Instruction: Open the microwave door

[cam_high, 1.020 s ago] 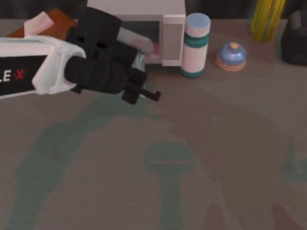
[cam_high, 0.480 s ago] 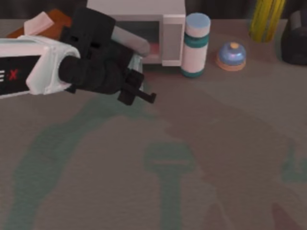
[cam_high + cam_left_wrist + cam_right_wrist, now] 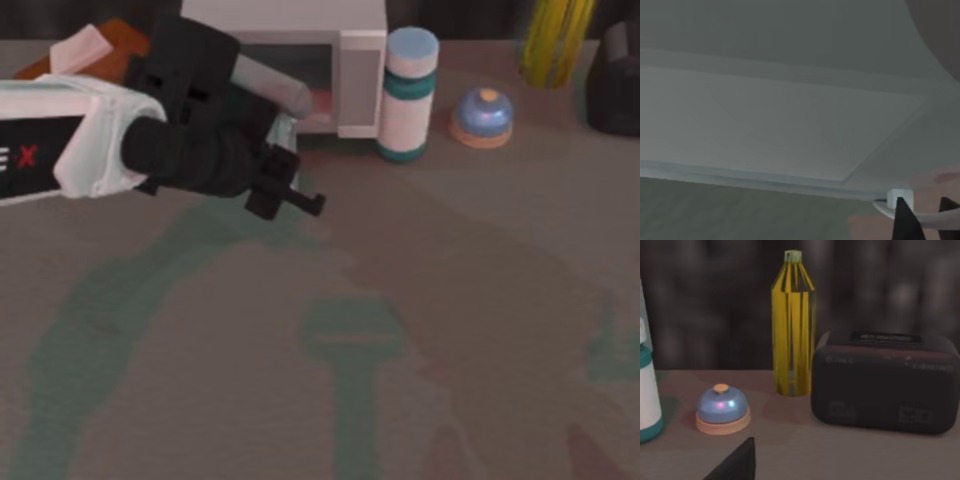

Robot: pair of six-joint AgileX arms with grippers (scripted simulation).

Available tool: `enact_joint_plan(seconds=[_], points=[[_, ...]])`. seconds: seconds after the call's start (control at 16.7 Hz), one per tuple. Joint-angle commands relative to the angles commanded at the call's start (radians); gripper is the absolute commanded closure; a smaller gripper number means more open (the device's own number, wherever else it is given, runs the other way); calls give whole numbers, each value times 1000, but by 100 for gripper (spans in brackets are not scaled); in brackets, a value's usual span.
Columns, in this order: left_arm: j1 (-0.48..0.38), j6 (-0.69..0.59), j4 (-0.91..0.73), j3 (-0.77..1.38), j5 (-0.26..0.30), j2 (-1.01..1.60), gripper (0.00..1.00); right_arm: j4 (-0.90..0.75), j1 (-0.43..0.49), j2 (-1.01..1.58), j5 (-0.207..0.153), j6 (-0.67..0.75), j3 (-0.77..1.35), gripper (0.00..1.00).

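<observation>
The white microwave stands at the back of the table, left of centre. Its door is swung out at an angle, and the pinkish interior shows beside the narrow control panel. My left gripper sits at the door's free edge. In the left wrist view the door's grey window fills the picture, and my left gripper is shut on the white door handle. My right gripper is out of the top view and only a dark part of it shows in its wrist view.
A white and teal bottle stands right of the microwave, then a blue bell, a yellow bottle and a black box. A brown tissue box sits behind my left arm.
My left gripper moved a little to the left and very slightly to the front with the handle, swinging the door slightly further out. In the last half second nothing visibly moved.
</observation>
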Motion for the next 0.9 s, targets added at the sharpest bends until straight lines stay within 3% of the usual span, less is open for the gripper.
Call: enact_joint_plan(seconds=[0.9], points=[[3, 17, -4, -7, 22, -5, 100, 0, 0, 0, 0, 0, 0, 0]])
